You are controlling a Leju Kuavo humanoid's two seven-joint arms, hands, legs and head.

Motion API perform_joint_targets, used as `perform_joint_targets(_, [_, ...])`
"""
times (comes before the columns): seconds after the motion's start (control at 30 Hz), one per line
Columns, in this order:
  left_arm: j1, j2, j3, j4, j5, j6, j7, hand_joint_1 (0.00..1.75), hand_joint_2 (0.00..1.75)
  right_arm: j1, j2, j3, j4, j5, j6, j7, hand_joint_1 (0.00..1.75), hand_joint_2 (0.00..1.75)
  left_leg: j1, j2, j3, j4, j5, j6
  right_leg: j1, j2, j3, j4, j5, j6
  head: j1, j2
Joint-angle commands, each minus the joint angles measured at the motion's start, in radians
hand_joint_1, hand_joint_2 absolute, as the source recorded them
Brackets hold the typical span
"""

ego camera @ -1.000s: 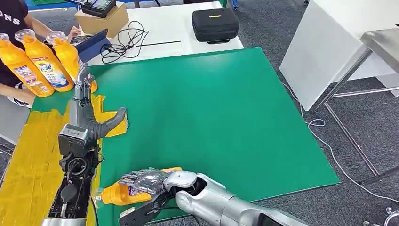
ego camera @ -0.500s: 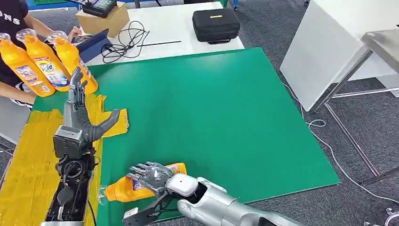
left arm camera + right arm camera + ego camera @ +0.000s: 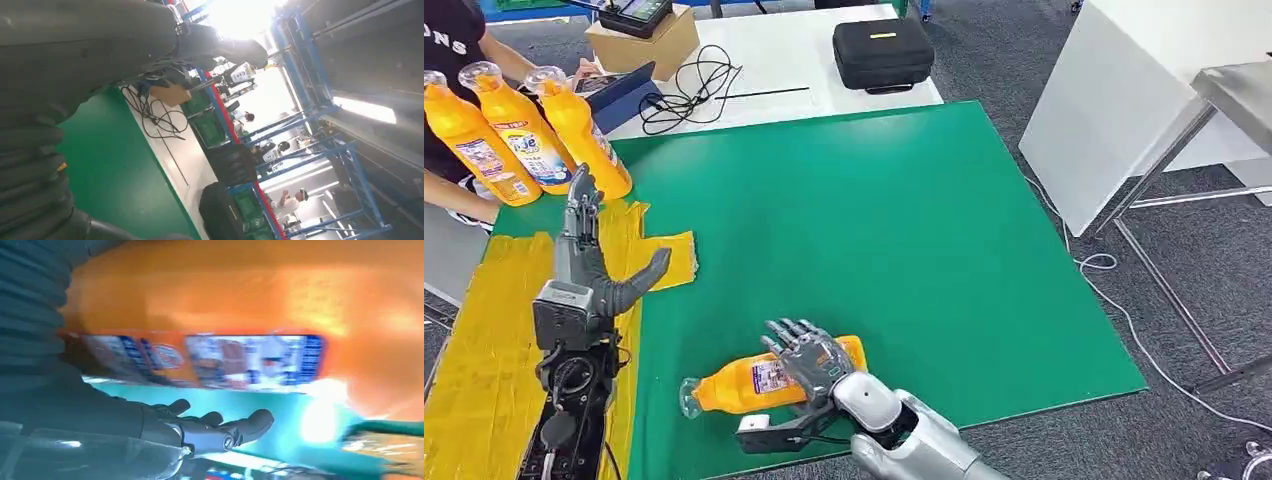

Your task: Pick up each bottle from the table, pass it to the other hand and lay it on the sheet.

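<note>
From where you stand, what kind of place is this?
Probably an industrial test hall: blue steel racking, a green work mat with orange detergent bottles, and cables on a white table.

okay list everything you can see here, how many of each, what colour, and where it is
Lying bottle: one, orange, on the green sheet's near edge under the right hand.
Standing bottles: three, orange, far left corner.
Green sheet: one, covering the table.
Yellow tape patch: one, left side of the table.
Black case: one, on the white table behind.
Black cables: one tangle, on the white table.
Cardboard box: one, brown, far left.
Person: one, dark shirt, far left edge.
Left hand: grey, fingers apart, above the tape.
Right hand: grey, fingers spread over the lying bottle.
</note>
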State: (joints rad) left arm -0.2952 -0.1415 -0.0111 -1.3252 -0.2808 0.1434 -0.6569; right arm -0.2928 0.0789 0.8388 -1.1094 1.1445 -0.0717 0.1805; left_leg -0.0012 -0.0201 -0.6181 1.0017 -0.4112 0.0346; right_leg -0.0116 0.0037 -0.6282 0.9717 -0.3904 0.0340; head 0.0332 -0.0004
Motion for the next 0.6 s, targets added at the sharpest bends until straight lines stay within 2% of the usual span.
perform_joint_targets(0.03, [-0.002, 0.000, 0.041, 0.010, -0.002, -0.008, 0.001, 0.00, 1.75, 0.031, -0.053, -0.122, -0.065, 0.051, -0.010, 0.020, 0.00, 1.75, 0.000, 0.001, 0.003, 0.000, -0.002, -0.001, 0.000, 0.000, 0.003, 0.000, -0.001, -0.001, 0.000, 0.000])
perform_joint_targets(0.2, [0.010, -0.008, 0.044, -0.003, -0.009, -0.011, 0.000, 0.00, 1.75, 0.032, -0.060, -0.156, -0.080, 0.057, -0.014, 0.028, 0.00, 1.75, 0.000, 0.001, 0.002, 0.000, -0.001, -0.001, 0.000, -0.001, 0.002, 0.000, -0.001, -0.001, 0.000, 0.000])
perform_joint_targets(0.37, [-0.004, -0.026, 0.050, 0.003, -0.023, -0.028, 0.010, 0.00, 1.75, 0.076, -0.065, -0.221, -0.130, 0.083, -0.008, 0.051, 0.00, 1.75, 0.001, 0.000, 0.005, 0.001, -0.003, -0.002, 0.001, -0.002, 0.005, 0.000, -0.003, -0.001, 0.000, 0.000])
perform_joint_targets(0.43, [-0.004, -0.029, 0.050, 0.002, -0.024, -0.030, 0.011, 0.00, 1.75, 0.084, -0.066, -0.229, -0.132, 0.085, -0.004, 0.051, 0.00, 1.75, 0.000, -0.001, 0.001, 0.000, -0.001, -0.001, 0.000, -0.002, 0.001, 0.000, -0.001, 0.000, 0.000, 0.000])
perform_joint_targets(0.6, [-0.008, -0.035, 0.050, 0.006, -0.031, -0.041, 0.014, 0.00, 1.75, 0.094, -0.056, -0.244, -0.121, 0.091, 0.017, 0.042, 0.00, 1.75, 0.001, 0.001, 0.004, 0.001, -0.003, -0.002, 0.001, -0.001, 0.004, 0.000, -0.003, -0.001, 0.000, 0.000])
